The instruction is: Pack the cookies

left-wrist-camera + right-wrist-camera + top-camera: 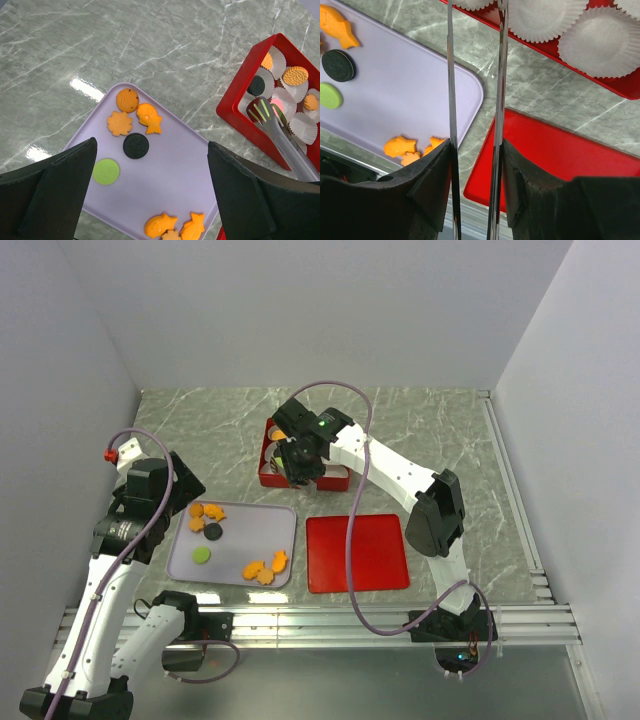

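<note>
Several cookies lie on the lavender tray [255, 535]: orange ones [149, 118], a black disc [136, 146], a green disc [106, 171], and more orange ones [160, 225] at its near edge. My left gripper [152, 145] hangs open and empty above the tray. My right gripper [475, 150] is shut on metal tongs [280, 132], whose tips reach into the red box [240, 117]. A green cookie [276, 106] shows between the tong tips over a paper cup; I cannot tell whether it is pinched. Black [257, 85] and orange [295, 75] cookies sit in cups.
A flat red lid [357, 553] lies right of the tray, near the table's front edge. White paper cups [600, 45] fill the red box, some without a cookie. The right arm reaches across above the lid. White walls stand on three sides.
</note>
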You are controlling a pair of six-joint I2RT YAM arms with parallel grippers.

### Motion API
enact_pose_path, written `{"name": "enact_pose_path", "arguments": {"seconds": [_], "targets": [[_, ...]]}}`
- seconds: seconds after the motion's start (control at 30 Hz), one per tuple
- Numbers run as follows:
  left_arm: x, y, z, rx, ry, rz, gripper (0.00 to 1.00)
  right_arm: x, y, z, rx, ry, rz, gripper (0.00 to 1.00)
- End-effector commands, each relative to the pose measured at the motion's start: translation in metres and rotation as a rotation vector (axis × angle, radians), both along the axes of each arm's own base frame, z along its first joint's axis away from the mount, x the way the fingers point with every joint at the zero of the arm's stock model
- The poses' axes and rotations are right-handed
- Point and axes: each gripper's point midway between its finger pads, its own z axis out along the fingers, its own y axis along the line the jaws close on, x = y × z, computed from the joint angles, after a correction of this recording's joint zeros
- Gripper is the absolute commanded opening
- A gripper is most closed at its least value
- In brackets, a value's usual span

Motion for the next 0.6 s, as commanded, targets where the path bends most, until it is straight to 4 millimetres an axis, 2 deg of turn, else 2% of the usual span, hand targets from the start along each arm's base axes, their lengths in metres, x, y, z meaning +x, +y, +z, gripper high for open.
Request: {"name": "enact_pose_path", "arguments": {"seconds": [0.0,0.33,0.57], "targets": [[0.003,0.000,0.009,-0.004,-0.034,-0.005,0.98,0.005,0.010,0.013,0.044,-0.039,0.007,0.48],[0.003,0.000,0.010,-0.005,-0.037,-0.003,0.98,0.007,0.013,0.020,0.065,-0.051,0.012,0.52],[0.003,0.000,0.011,-0.005,-0.039,-0.003,0.98,0.008,0.013,0.035,0.086,-0.073,0.005,0.52]]}}
